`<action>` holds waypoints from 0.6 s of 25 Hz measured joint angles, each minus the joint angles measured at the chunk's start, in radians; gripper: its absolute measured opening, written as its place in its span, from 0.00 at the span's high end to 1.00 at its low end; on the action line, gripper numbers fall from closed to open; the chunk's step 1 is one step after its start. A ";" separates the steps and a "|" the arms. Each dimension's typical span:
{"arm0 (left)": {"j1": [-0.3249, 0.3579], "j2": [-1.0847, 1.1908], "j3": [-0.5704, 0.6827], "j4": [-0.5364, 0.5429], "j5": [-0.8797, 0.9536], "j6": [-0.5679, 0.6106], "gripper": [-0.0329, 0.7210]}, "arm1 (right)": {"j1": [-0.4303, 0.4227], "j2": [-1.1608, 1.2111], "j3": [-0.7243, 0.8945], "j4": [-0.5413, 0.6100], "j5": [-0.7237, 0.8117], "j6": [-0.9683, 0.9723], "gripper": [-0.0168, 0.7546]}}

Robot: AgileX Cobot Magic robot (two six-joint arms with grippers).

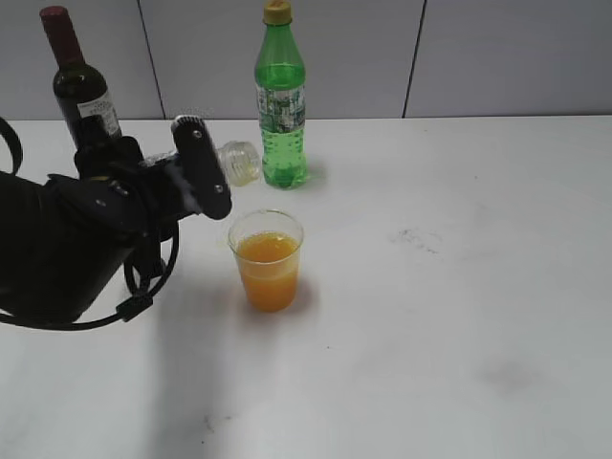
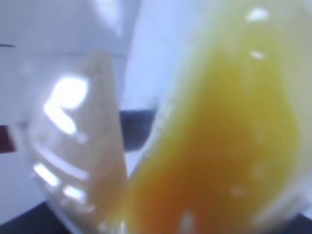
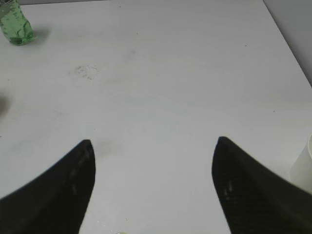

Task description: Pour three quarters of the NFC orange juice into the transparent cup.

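Observation:
The transparent cup (image 1: 267, 260) stands mid-table, about two-thirds full of orange juice. My left gripper (image 1: 204, 178) is up and to the left of the cup, shut on the NFC orange juice bottle. The bottle lies tilted in the jaws, and only its clear neck end (image 1: 238, 161) shows past the fingers. In the left wrist view the bottle (image 2: 219, 146) fills the frame, blurred, with orange liquid pooled on one side. Its label is hidden. My right gripper (image 3: 153, 144) is open and empty over bare table, and is out of the exterior view.
A tall green soda bottle (image 1: 281, 105) stands behind the cup and also shows in the right wrist view (image 3: 14, 24). A dark wine bottle (image 1: 80, 88) stands at the back left. A white object (image 3: 304, 163) sits at the right wrist view's right edge.

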 joint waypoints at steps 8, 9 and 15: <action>0.023 -0.045 0.000 0.095 0.095 -0.582 0.33 | 0.000 0.000 0.000 0.000 0.000 0.000 0.24; 0.037 -0.049 0.000 0.123 0.121 -0.668 0.33 | 0.000 0.000 0.000 0.000 0.000 0.000 0.24; 0.134 -0.052 0.000 0.399 0.238 -1.085 0.33 | 0.000 0.000 0.000 0.000 0.000 0.000 0.24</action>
